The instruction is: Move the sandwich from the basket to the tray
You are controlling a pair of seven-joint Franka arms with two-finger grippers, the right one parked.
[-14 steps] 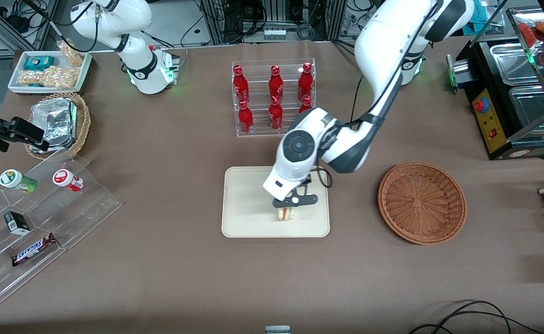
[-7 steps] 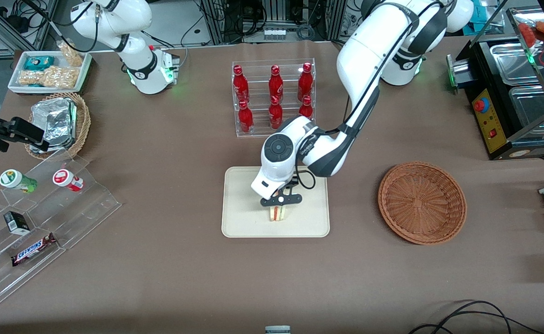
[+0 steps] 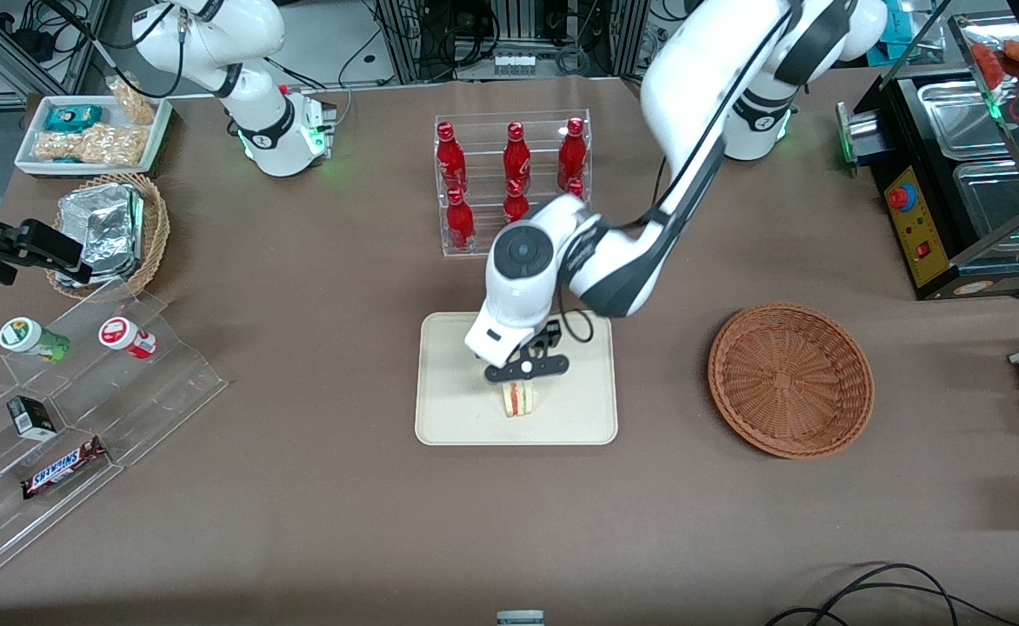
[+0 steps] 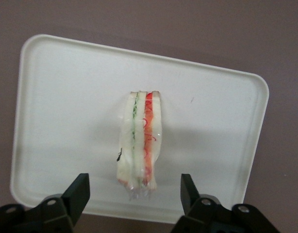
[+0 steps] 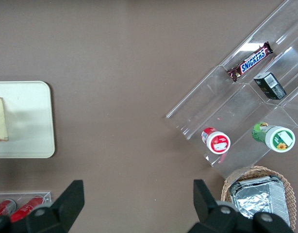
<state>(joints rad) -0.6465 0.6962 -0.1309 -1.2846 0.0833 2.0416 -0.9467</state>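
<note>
My black two-finger gripper hangs open just above the triangular pale-bread sandwich, its fingers spread apart and touching nothing. The sandwich stands on edge on the cream-white rectangular tray. Only my wrist camera shows its green and red filling layers clearly. The round reddish-brown wicker basket lies on the brown table, toward my arm's end. My wrist hides part of the tray.

Even overhead light from where I sit; the table reads evenly lit, without glare. The arm throws a soft shadow onto the tray, beside the sandwich. The claw, spread wide above it, looks slightly soft close to the lens.
</note>
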